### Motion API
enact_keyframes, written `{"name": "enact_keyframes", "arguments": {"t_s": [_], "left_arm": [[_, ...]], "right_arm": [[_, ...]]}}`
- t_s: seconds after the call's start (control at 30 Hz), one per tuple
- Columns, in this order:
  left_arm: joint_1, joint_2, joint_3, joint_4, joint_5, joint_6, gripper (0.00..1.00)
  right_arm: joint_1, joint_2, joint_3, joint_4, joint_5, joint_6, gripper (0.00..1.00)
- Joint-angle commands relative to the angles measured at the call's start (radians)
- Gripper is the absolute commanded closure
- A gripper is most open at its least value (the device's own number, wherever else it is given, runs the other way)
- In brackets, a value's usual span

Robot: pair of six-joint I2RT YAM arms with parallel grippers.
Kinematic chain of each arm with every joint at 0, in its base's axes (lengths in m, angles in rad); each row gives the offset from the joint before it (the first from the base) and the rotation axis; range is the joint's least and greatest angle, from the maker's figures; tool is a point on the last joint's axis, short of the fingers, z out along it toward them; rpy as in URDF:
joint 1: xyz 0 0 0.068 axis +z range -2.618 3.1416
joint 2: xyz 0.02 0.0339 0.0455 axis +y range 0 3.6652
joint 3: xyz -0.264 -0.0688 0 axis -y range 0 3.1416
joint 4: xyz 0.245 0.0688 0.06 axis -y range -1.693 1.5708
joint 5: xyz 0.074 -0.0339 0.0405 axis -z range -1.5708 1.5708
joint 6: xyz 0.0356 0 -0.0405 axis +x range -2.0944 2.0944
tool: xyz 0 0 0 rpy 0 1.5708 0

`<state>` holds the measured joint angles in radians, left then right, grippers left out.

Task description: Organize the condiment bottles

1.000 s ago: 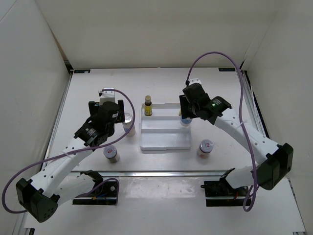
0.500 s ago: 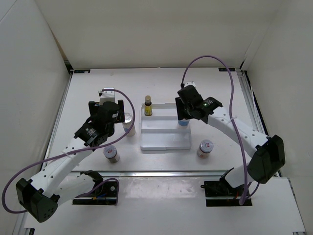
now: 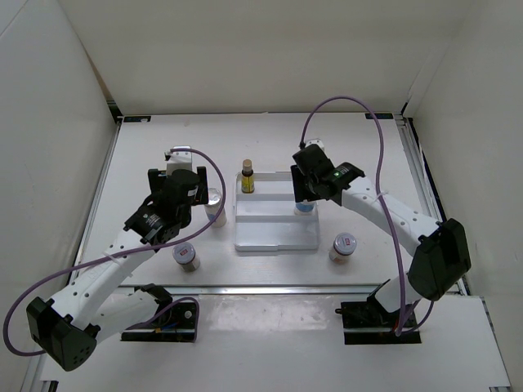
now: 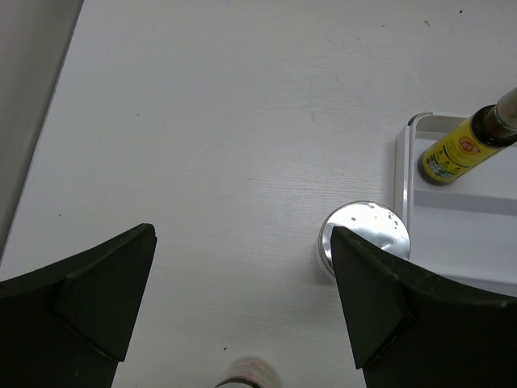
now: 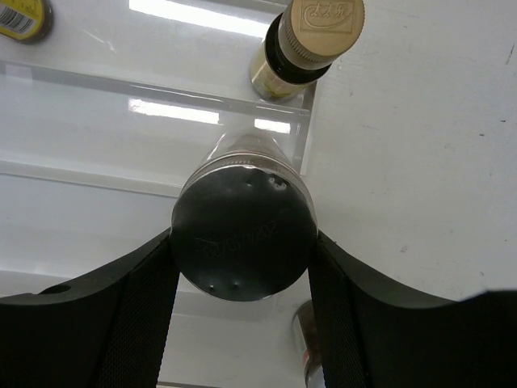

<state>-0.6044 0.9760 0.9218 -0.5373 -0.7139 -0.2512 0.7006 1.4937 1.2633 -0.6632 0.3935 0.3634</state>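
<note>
My right gripper (image 5: pixel 242 246) is shut on a whitish silver-lidded cylinder (image 5: pixel 242 234), held upright over the right end of the white ridged tray (image 3: pixel 274 233). A slim dark bottle with a tan cap (image 5: pixel 305 40) stands just behind it in the tray's far right corner. The other slim bottle (image 3: pixel 247 177) stands at the tray's far left corner. My left gripper (image 4: pixel 242 279) hangs open over bare table, with the second silver-lidded cylinder (image 4: pixel 365 234) beside its right finger. Squat red-marked jars stand on the table to the left (image 3: pixel 186 256) and right (image 3: pixel 343 244) of the tray.
White walls enclose the table on three sides. A metal rail (image 3: pixel 270 287) runs along the near edge in front of the arm bases. The right arm's purple cable (image 3: pixel 351 102) loops above the tray's right side.
My right gripper has moved a little to the left with the cylinder, further over the tray. The left arm has not moved.
</note>
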Motion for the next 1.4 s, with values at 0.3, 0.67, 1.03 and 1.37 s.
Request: {"name": "enact_keyframes", "arguments": {"t_s": [0.3,0.67,1.03,1.37], "left_arm": [[-0.003,0.001,0.009,0.016,0.007,0.001,0.0],[-0.003,0.01,0.009,0.016,0.007,0.001,0.0],[-0.003,0.039,0.009,0.016,0.016,0.01,0.0],[-0.003,0.049,0.018,0.016,0.122,0.021,0.0]], "right_arm": [[0.002,-0.003,0.001,0.036,0.028,0.019,0.55],[0.002,0.008,0.001,0.027,0.038,0.029,0.28],[0.013,-0.021,0.042,-0.016,0.116,0.039,0.01],[0.167,-0.191,0.131,-0.131,0.292,0.017,0.01]]}}
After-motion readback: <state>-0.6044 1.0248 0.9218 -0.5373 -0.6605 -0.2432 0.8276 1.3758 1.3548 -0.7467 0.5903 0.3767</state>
